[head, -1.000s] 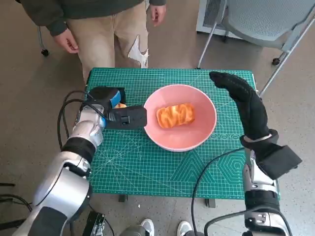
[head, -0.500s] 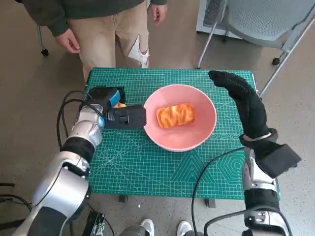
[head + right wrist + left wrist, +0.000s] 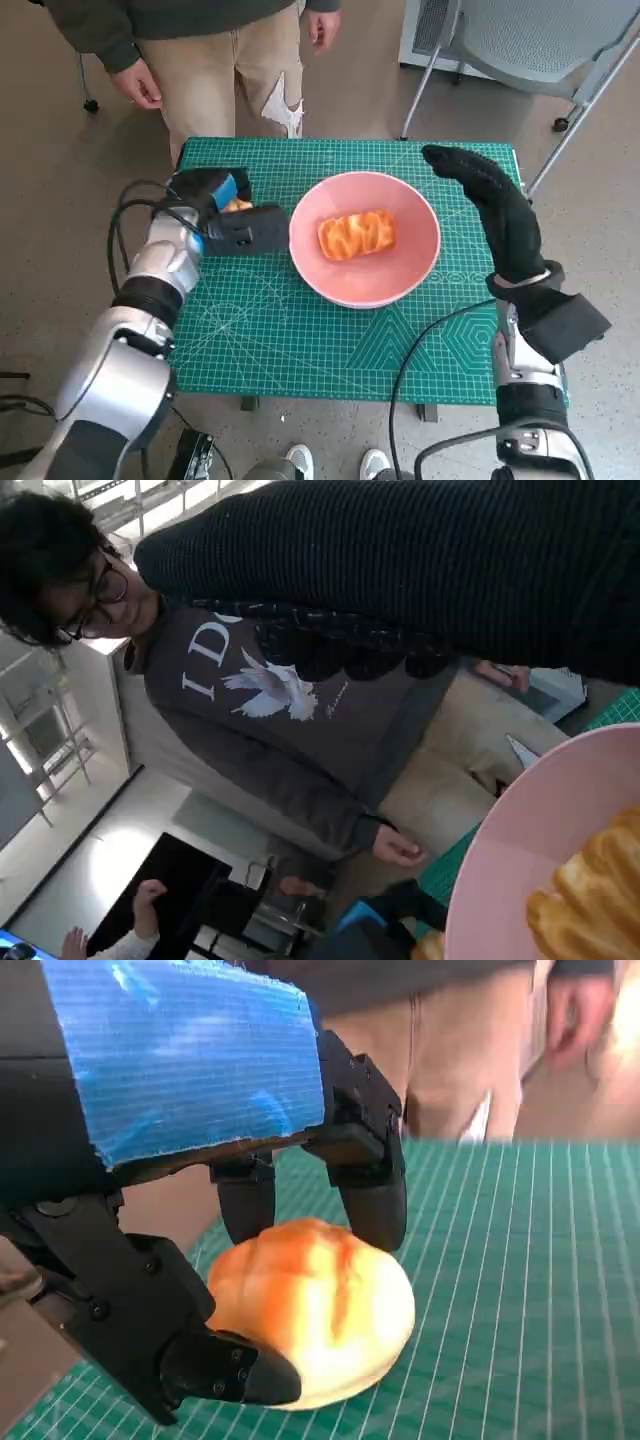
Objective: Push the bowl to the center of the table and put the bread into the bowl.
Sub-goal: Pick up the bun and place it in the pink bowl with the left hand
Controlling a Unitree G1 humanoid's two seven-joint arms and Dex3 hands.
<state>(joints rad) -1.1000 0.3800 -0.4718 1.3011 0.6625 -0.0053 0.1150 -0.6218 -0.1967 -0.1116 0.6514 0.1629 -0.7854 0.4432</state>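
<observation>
Since a second ago our left hand [image 3: 243, 226] has drawn back from the rim of the pink bowl [image 3: 420, 262], but no clear strip of green mat shows between them. The bowl itself has not shifted; it sits near the middle of the bench [image 3: 300, 340] with a twisted bread [image 3: 356, 234] already lying in it.

A second piece, a round bun [image 3: 320, 1305], lies on the mat under our left hand. In the left wrist view the black fingers [image 3: 368, 1195] arch over and around it, spread apart; whether they press on it we cannot tell, and it rests on the mat, not lifted. Our right hand [image 3: 495, 210] hovers beside the bowl's far rim, fingers extended and holding nothing.

The risk we see is the bun itself: it looks soft and rounded, so a loose closing could let it roll away or squash it. Carrying it across, our hand could also knock the bowl's near rim and push the bowl off centre. A person [image 3: 200, 40] stands close to the bench's far edge.
</observation>
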